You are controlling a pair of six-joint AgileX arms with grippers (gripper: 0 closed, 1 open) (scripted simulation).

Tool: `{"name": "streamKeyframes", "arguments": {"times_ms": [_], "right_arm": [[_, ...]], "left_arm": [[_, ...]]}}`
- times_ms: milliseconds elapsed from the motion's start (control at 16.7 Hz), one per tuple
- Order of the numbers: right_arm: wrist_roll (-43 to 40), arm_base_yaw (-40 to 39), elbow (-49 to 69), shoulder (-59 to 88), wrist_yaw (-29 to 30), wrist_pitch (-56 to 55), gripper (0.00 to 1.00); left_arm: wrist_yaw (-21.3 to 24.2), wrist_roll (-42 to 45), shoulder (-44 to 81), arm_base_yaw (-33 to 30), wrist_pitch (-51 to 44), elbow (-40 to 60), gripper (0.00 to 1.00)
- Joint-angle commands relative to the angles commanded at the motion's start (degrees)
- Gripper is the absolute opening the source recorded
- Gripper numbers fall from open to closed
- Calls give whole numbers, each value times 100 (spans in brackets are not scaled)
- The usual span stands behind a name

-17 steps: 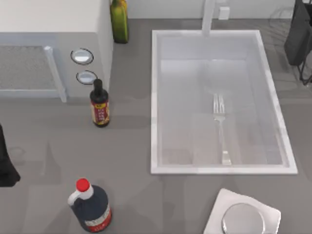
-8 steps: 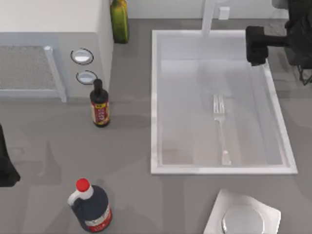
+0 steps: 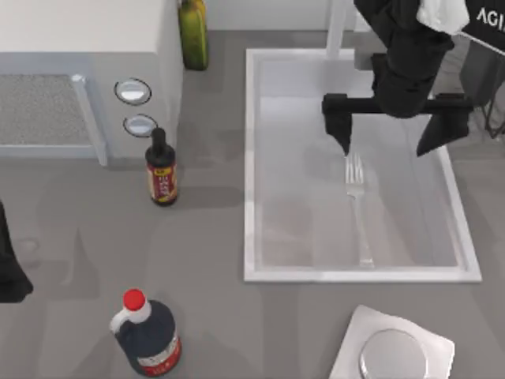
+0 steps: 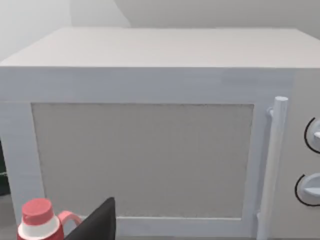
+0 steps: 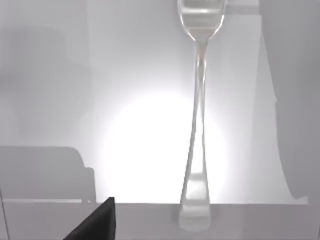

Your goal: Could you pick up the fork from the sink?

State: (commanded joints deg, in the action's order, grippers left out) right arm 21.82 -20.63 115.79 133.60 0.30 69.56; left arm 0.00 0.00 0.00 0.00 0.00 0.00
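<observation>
The fork (image 3: 357, 207) lies flat on the floor of the sink (image 3: 251, 166), just below and between the spread fingers of our right hand (image 3: 390, 142). Its long axis runs along the basin's length: the tines point toward the faucet (image 3: 338, 25) end, right under the hand's left finger, and the handle stretches away from the hand toward the near rim, its widened end stopping just short of the wall. In the right wrist view the fork (image 5: 199, 110) runs straight down the middle of the bright basin floor.

Our right hand is wide open, hanging over the far half of the sink with nothing held. The letters "AG" can be read on its arm. Bare basin floor lies on both sides of the fork, more of it toward the sink's left wall.

Left of the hand, out on the desk (image 3: 205, 260), stand a small dark bottle (image 3: 162, 170) with a red label we cannot read, a green bottle (image 3: 193, 31) and a microwave (image 3: 79, 71). A big dark jug (image 3: 144, 335) with a red cap and a square plate (image 3: 394, 349) sit nearer the front edge.

Our left arm (image 3: 9, 260) is parked at the desk's left edge.
</observation>
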Motion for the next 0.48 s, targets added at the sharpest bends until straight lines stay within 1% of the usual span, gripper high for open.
{"name": "streamKeyframes", "arguments": {"times_ms": [180,480], "right_arm": [[67,-62,342,391,0,208,100],[63,-32,334,394,-1,202,100]], "left_arm": [[0,0,0,0,0,0,100],[0,0,0,0,0,0,100]]}}
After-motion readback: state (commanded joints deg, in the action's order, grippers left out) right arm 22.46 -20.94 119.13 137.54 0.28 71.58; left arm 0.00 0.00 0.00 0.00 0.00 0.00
